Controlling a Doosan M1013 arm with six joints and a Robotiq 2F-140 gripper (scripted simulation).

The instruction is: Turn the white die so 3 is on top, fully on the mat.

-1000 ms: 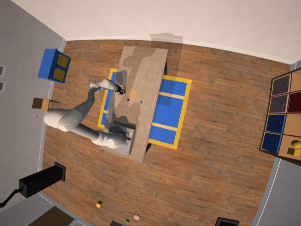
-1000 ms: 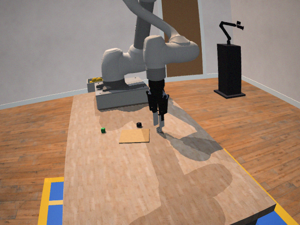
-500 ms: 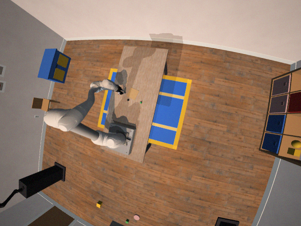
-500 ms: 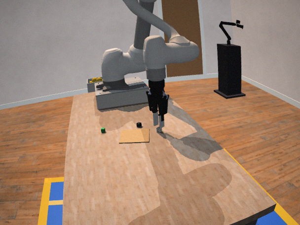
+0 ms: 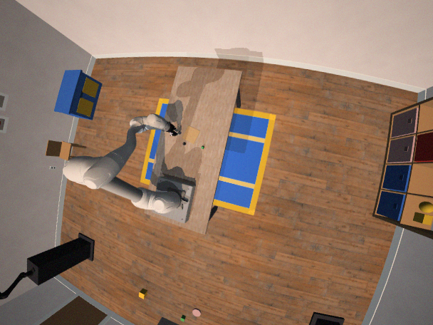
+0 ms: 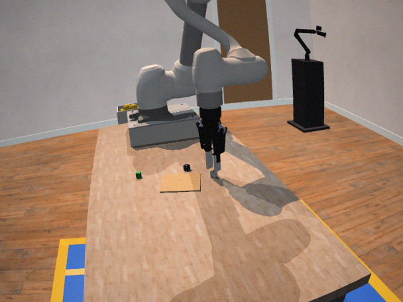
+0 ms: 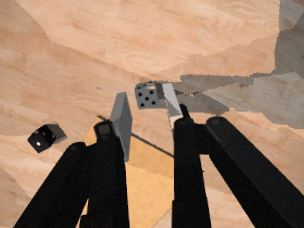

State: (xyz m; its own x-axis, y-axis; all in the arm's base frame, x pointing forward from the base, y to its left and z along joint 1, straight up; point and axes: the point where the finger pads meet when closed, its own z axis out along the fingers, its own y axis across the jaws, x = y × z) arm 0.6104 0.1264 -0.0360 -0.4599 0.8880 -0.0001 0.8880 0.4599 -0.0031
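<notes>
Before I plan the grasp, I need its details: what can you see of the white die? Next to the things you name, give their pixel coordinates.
The white die (image 6: 213, 174) (image 7: 147, 96) is a small cube, greyish in the shade, with dark pips. In the wrist view its largest visible face shows five. It sits on the table beside the mat, off it, just below the gripper's fingertips. Whether a finger touches it, I cannot tell. Its material looks hard and smooth.

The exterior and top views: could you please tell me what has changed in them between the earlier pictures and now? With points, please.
Nothing visibly changed: the end effector (image 5: 176, 133) (image 6: 213, 169) (image 7: 147, 102), white die (image 6: 213, 174) (image 7: 147, 97), black die (image 5: 184, 143) (image 6: 187, 167) (image 7: 41, 139), green die (image 5: 203, 147) (image 6: 138, 175) and mat (image 5: 192, 135) (image 6: 180, 182) (image 7: 145, 187) appear where they were.
</notes>
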